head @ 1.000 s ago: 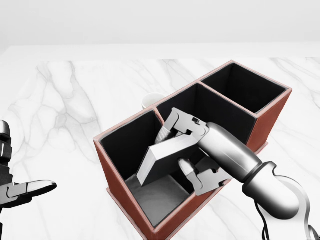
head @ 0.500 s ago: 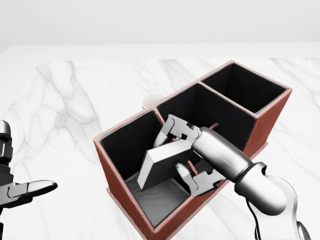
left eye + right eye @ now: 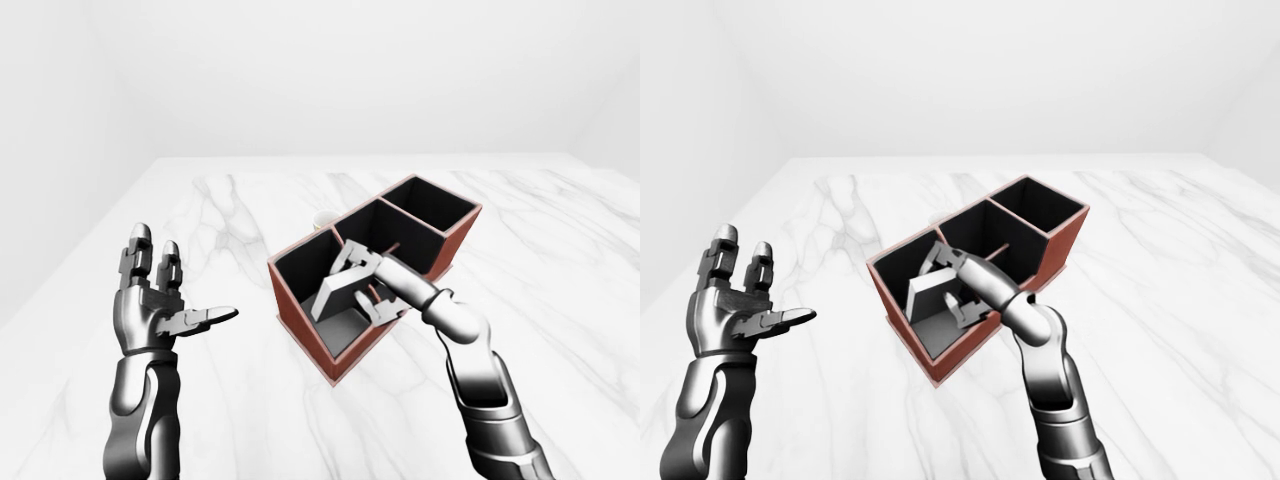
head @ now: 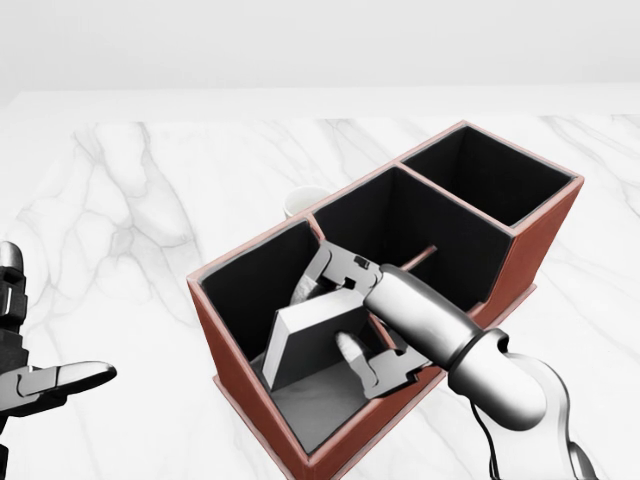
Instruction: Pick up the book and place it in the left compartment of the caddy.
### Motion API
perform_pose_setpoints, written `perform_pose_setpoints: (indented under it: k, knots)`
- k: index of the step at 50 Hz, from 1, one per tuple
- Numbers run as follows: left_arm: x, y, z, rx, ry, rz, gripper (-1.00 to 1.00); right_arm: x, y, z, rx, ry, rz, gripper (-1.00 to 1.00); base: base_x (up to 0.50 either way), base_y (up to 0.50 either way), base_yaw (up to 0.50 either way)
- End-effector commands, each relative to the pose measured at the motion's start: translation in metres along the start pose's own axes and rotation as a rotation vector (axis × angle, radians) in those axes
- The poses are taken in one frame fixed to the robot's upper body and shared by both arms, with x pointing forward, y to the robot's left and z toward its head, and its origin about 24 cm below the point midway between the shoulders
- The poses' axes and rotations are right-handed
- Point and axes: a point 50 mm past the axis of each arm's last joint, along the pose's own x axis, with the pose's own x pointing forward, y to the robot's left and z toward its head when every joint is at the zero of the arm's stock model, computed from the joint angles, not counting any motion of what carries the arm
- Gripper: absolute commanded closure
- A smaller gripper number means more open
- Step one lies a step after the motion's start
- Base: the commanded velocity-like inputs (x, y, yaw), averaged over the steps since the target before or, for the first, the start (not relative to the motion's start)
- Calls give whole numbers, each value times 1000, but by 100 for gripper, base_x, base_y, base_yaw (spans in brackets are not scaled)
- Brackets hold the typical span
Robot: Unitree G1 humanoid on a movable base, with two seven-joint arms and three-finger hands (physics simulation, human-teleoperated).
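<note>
A grey book (image 4: 300,338) tilts inside the left compartment of the red-brown caddy (image 4: 240,400), its lower end near the compartment floor. My right hand (image 4: 345,310) reaches over the divider wall and is shut on the book, fingers above it and thumb below. My left hand (image 3: 165,300) is held up, open and empty, well to the left of the caddy; only its fingers (image 4: 60,380) show at the head view's left edge. The caddy's middle (image 4: 420,225) and right (image 4: 490,170) compartments are dark, with nothing seen inside.
The caddy stands on a white marble table (image 4: 150,200). A small white cup (image 4: 303,202) peeks out just above the caddy's upper wall. The table's far edge meets a plain white wall.
My right hand has pushed down and to the left, carrying the book deeper into the left compartment. My left hand has stayed still.
</note>
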Motion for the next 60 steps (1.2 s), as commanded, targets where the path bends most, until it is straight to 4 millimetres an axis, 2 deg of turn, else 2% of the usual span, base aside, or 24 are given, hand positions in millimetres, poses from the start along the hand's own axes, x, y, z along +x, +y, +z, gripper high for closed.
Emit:
perform_pose_setpoints:
  k: [1, 16, 28, 60]
  knots:
    - [0, -1, 0, 1, -2, -2, -100, 5, -1, 5, -10, -13, -7, 100, 0, 0, 0]
    - [0, 0, 1, 0, -2, -1, -100, 5, 0, 20, -136, 0, -29, 100, 0, 0, 0]
    - [1, -1, 1, 0, -4, -1, -100, 6, -4, 21, -176, 23, -50, 100, 0, 0, 0]
    - [1, -1, 0, 1, 0, -1, -100, 14, 8, -18, -72, 149, 32, 100, 0, 0, 0]
